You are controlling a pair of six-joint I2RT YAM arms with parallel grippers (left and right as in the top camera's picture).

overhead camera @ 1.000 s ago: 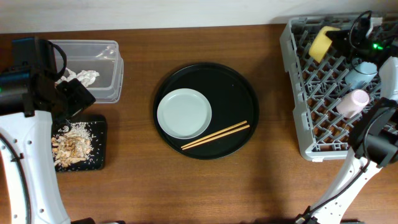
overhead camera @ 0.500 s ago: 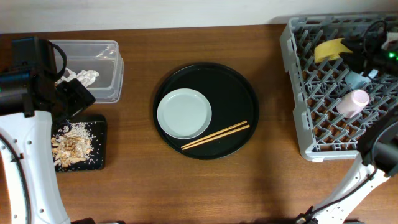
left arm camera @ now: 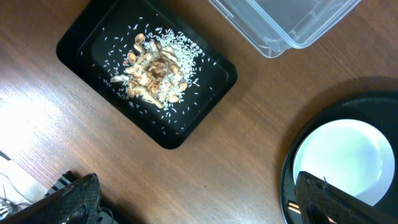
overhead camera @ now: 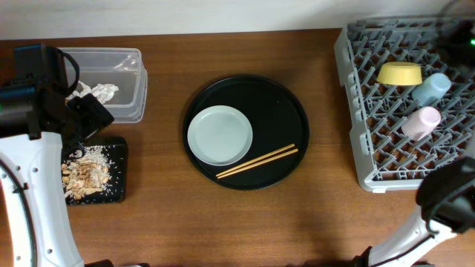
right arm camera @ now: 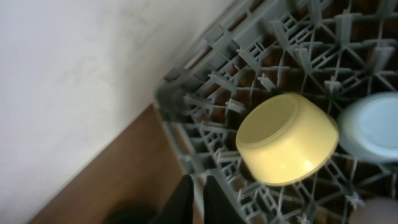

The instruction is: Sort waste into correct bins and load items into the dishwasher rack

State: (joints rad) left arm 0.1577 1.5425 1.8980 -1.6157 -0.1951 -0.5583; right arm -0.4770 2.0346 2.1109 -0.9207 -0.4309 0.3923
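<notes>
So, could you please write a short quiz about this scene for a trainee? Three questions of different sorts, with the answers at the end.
1. True or false: the yellow bowl is in the dishwasher rack.
2. Where do the chopsticks lie?
A. in the dishwasher rack
B. on the round black tray, beside the plate
C. across the top of the plate
3. Fill in the number: ___ cups are in the rack.

Key: 1 true; 2 B; 3 two.
</notes>
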